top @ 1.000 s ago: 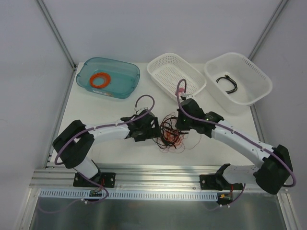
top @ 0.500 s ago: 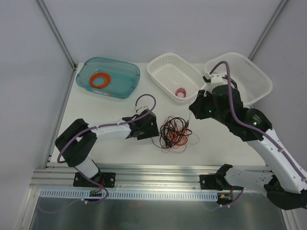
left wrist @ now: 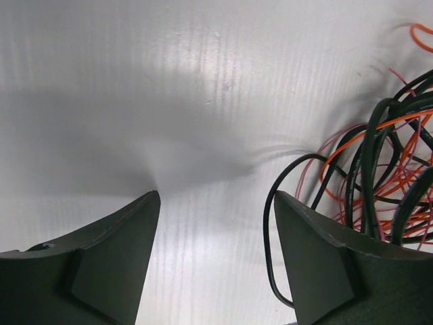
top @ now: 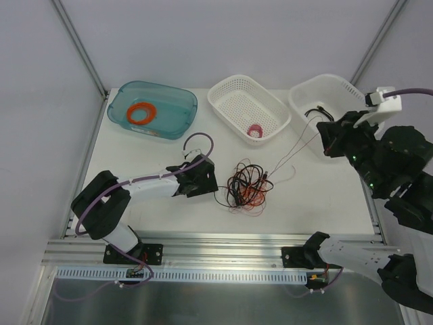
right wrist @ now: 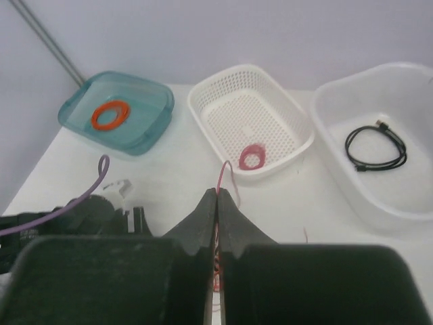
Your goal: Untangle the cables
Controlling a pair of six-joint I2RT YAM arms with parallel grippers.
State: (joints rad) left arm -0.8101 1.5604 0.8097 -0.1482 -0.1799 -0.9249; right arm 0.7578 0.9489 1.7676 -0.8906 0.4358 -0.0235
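Right wrist: freeing one pink strand [right wrist: 221, 177], right fingers [right wrist: 203, 218] are clenching it.
Left fingers [left wrist: 115, 250], gaping, should pin the cables [top: 247, 186] next.

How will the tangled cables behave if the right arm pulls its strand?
Probably floppy: the cables lie in loose curly loops. Likely light, so the pile may drag behind the strand in the right gripper; the open left gripper pins nothing.

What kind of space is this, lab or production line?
Probably a robot lab test cell: left arm and right arm bolted to an aluminium rail, white table inside blank panel walls, teal tray, basket and tub behind tangled cables.
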